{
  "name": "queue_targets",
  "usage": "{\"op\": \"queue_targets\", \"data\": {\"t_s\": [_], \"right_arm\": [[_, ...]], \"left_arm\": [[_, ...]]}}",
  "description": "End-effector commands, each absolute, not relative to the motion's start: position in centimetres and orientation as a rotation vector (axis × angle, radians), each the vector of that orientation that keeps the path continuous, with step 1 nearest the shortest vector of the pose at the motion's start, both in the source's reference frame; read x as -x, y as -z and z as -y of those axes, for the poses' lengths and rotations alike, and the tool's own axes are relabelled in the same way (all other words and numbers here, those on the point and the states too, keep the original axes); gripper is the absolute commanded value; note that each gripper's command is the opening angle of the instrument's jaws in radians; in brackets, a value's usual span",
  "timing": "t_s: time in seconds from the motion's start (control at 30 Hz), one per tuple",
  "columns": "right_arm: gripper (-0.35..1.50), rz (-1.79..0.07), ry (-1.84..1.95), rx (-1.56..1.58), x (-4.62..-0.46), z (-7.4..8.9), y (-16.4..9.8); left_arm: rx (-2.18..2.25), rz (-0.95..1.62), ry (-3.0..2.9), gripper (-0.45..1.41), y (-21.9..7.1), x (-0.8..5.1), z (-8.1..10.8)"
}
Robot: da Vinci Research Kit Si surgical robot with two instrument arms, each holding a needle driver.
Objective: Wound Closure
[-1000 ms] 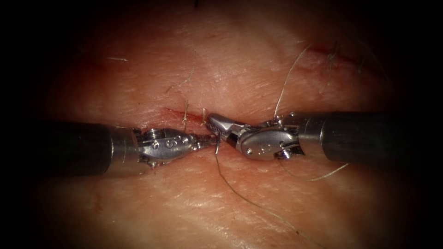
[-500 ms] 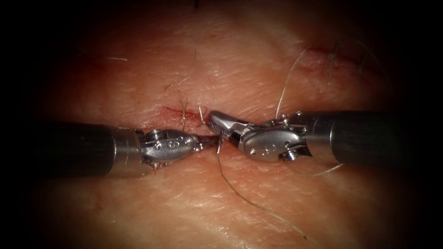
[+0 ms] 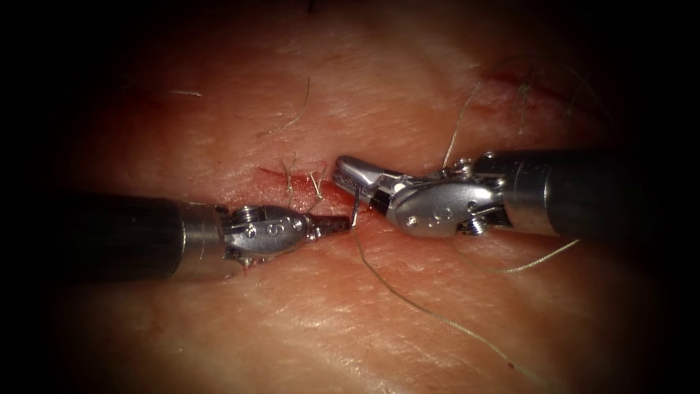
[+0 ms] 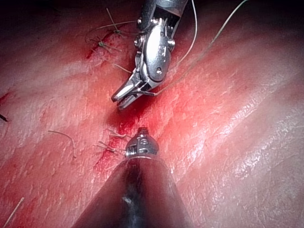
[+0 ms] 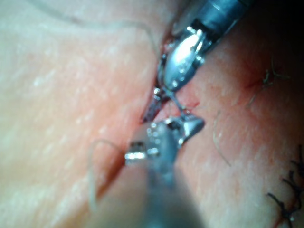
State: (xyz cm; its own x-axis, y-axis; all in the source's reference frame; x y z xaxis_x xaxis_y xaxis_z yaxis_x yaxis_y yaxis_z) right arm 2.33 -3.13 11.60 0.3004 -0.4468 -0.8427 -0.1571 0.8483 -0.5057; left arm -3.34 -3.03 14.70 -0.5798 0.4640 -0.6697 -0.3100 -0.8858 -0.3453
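My right jaws (image 3: 355, 188) have backed off up and away from my left jaws (image 3: 340, 224) over the last second; earlier the two tips were nearly touching, now there's a clear gap. Left arm hasn't moved. Needle (image 3: 355, 209) lies across my right jaws, a short bright sliver stopping short of my left jaws. Right jaws look clamped on its upper part. Left jaws are together but empty, clear of it. Can't tell if the needle sits in the tissue (image 3: 379, 321). Thread (image 3: 437, 317) trails from the needle's lower end across the tissue below my right jaws. Cut (image 3: 281, 177) with red fluid (image 3: 332, 191) lies just above my left jaws. Old thread ends (image 3: 315, 184) stick up there
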Motion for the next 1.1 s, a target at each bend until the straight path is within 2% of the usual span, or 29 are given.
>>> {"op": "queue_targets", "data": {"t_s": [0.03, 0.63, 1.1], "right_arm": [[-0.35, -1.281, 0.193, 0.557, -2.35, 3.07, -11.69], [-0.35, -1.371, 0.004, 0.348, -2.25, 2.63, -11.80], [-0.35, -1.372, 0.063, 0.409, -2.22, 2.59, -11.59]], "left_arm": [[1.115, 0.268, -2.445, -0.18, -14.76, 3.40, 3.08], [1.112, 0.270, -2.448, -0.16, -14.75, 3.39, 3.08], [1.110, 0.273, -2.450, -0.16, -14.76, 3.38, 3.07]]}}
